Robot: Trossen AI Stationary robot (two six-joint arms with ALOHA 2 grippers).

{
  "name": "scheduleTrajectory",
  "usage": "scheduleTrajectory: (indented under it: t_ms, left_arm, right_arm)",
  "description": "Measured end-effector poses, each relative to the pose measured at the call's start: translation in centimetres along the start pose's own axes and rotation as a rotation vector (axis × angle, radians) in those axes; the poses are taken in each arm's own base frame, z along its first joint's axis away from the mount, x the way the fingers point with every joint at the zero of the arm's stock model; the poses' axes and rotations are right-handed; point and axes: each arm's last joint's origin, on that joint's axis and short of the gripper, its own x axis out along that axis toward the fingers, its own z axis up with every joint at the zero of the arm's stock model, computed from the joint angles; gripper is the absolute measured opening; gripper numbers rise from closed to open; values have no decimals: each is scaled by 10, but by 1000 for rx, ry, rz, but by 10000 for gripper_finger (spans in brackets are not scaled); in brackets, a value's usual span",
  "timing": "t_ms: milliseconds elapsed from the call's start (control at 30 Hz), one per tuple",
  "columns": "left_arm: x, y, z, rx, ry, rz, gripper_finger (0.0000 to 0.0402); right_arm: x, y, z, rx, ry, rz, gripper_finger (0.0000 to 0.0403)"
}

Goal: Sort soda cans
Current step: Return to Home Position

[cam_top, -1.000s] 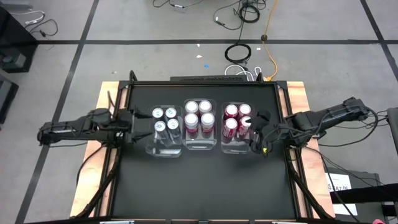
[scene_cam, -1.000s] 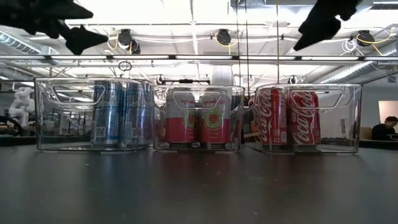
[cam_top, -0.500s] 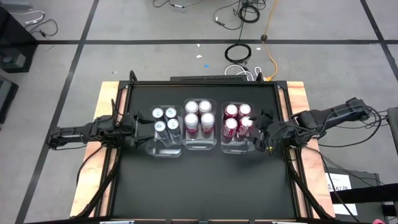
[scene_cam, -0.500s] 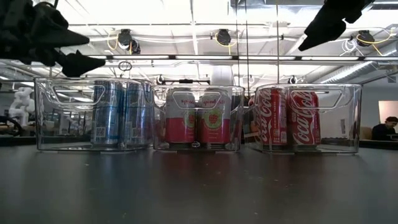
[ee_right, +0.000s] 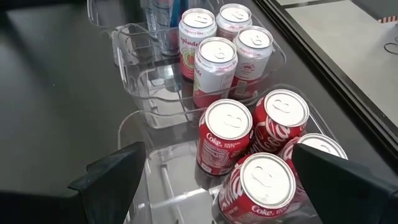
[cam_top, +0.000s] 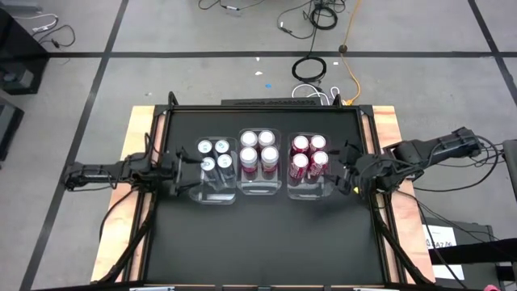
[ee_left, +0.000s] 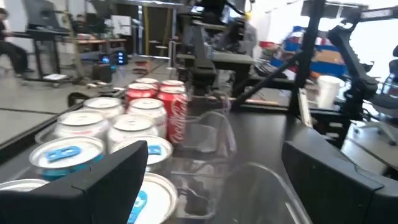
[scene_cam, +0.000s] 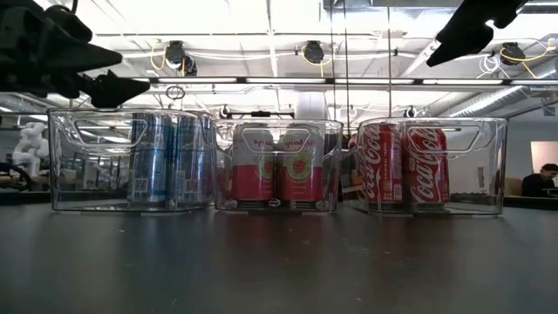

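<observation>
Blue soda cans [cam_top: 214, 155] are kept in the left bin [cam_top: 212, 192], pink cans [cam_top: 257, 152] in the middle bin [cam_top: 258, 187], red cans [cam_top: 309, 155] in the right bin [cam_top: 307, 191], all on the desk [cam_top: 258, 242], left gripper [cam_top: 176, 168] and right gripper [cam_top: 343, 166] are held beside the outer bins, fingers spread apart.

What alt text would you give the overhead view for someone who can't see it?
Three clear bins sit in a row on a black table, holding four blue cans, four pink cans and four red cans, left to right. The left hand and right hand hang open and empty beside the outer bins.
</observation>
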Motion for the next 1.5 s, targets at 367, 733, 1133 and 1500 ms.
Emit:
scheduleTrajectory:
  t_ms: [367, 733, 1133, 1500]
  left_arm:
    - [0, -4, -1, -27, 8, -43, 379]
    - [0, -4, -1, -133, 11, -42, 379]
    - [0, -2, 0, -121, -5, 25, 376]
    - [0, -2, -1, -25, -2, 21, 196]
  right_arm:
    - [-8, -6, -3, -56, -1, -2, 396]
    - [-13, -10, -5, -53, -8, 0, 396]
    - [-13, -9, -2, 4, -35, 12, 396]
    - [-13, -7, 1, 29, -60, 27, 396]
